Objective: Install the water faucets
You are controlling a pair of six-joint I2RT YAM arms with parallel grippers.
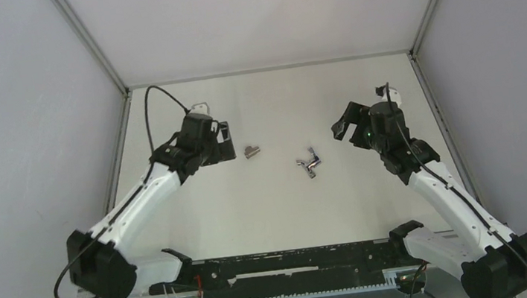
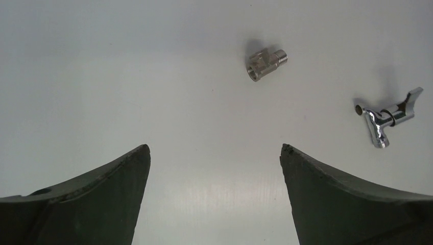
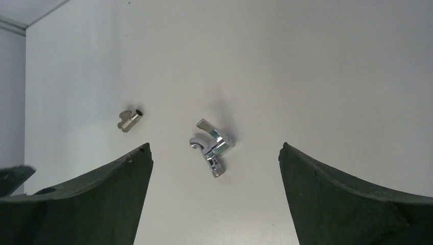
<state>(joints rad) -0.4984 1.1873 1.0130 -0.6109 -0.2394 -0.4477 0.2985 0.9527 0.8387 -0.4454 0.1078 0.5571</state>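
Here, starting at the left, we see the left gripper (image 1: 227, 142) held over the white table (image 1: 290, 213), its fingers spread as wide as they go, holding nothing and touching nothing. Just to the right of its fingertips, apart from them, lies the dull-grey stub (image 1: 252, 151). In the left wrist view it rests on its side with its long axis slanting, the threaded end pointing up and right and the open socket end down and left.

Further right, near the middle of the table and a gap away from the stub, the chrome tap piece (image 1: 309, 165) also lies on its side. In the right wrist view its flat handle points up and left, its curved spout hooks to the left, and its body runs down to a round end.

At the right, the right gripper (image 1: 343, 126) faces the tap, likewise spread wide and empty. The tap shows between its fingers but apart from them.

Grey walls (image 1: 26, 131) close in the table, and a black rail (image 1: 288, 262) runs along its near edge.
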